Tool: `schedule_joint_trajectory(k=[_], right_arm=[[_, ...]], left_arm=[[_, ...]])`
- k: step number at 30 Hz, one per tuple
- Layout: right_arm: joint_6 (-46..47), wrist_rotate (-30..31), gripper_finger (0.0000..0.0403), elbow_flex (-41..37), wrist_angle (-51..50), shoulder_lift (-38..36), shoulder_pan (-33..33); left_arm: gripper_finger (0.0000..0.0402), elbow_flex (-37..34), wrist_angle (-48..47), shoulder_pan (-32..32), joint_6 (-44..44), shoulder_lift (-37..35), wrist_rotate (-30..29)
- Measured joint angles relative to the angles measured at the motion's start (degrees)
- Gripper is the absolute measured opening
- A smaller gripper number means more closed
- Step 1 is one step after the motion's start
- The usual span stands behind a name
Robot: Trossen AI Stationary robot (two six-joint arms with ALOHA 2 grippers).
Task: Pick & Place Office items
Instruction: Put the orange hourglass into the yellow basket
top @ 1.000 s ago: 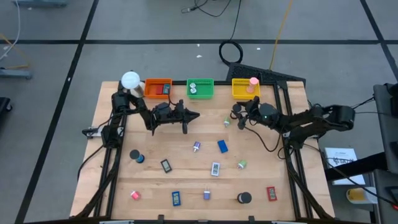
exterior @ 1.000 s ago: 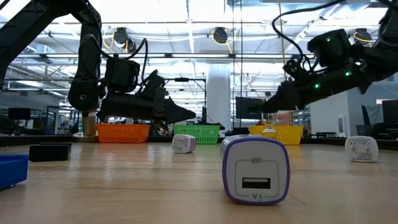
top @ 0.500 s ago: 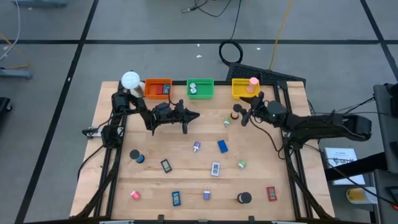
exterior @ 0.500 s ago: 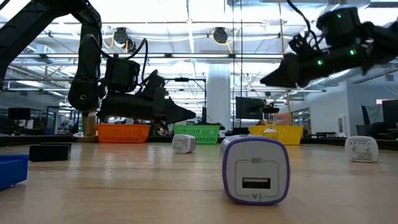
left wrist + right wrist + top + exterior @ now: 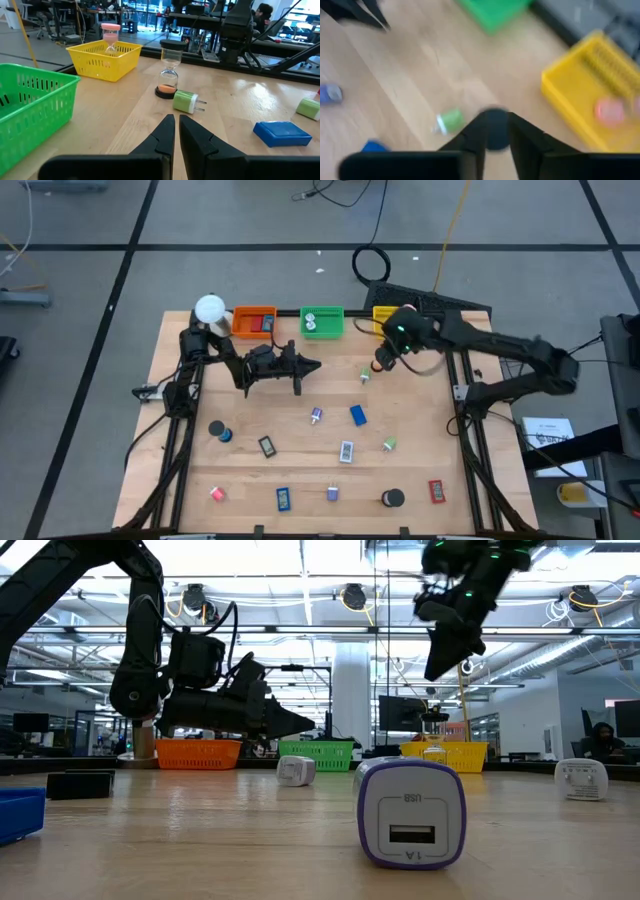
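A black-capped hourglass (image 5: 170,70) with orange sand stands upright on the table, free. My right gripper (image 5: 387,354) hangs well above it, slanting down, fingers a little apart; the wrist view shows the hourglass's dark top (image 5: 494,127) far below, between the fingers. My left gripper (image 5: 176,122) is shut, level and low at the table's middle (image 5: 318,365), touching nothing. Office items lie scattered: a green plug (image 5: 187,101), a blue flat piece (image 5: 358,415), a purple charger (image 5: 410,812).
Orange (image 5: 253,321), green (image 5: 322,322) and yellow (image 5: 105,59) trays line the far edge; a pink hourglass (image 5: 110,37) stands in the yellow one. A white ball lamp (image 5: 210,309) is at the far left. More small pieces lie toward the near edge.
My right gripper has risen from beside the black-capped hourglass and tipped from nearly level to slanting steeply down. The hourglass has stayed upright on the table where it was.
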Motion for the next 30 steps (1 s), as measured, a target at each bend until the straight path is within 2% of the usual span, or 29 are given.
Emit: schedule_joint_trajectory(k=[3,7,12,16,22,27,30], right_arm=[[1.7,-0.2,0.0124,8.2,-11.9,6.6,-0.4],[1.9,-0.2,0.0196,15.2,-19.4,13.8,-0.4],[2.0,-0.2,0.0283,18.5,-22.0,19.2,-0.4],[3.1,-0.2,0.0330,18.5,-22.4,21.7,-0.4],[3.2,0.3,0.0351,18.5,-22.4,23.6,-0.4],[3.2,2.9,0.0336,18.4,-21.4,25.4,-0.9],[3.0,1.6,0.0325,18.4,-21.5,27.5,-1.0]], left_arm=[[0.0026,0.0,0.0,-0.1,-0.1,0.0,0.0],[0.0026,0.0,0.0,-0.2,-0.2,0.0,0.1],[0.0026,0.0,0.0,-0.2,-0.2,0.0,0.1],[0.0026,0.0,0.0,-0.2,-0.2,0.0,0.1],[0.0026,0.0,0.0,-0.2,-0.2,0.0,0.1],[0.0026,0.0,0.0,-0.2,-0.2,0.0,0.1],[0.0026,0.0,0.0,-0.2,-0.2,0.0,0.2]])
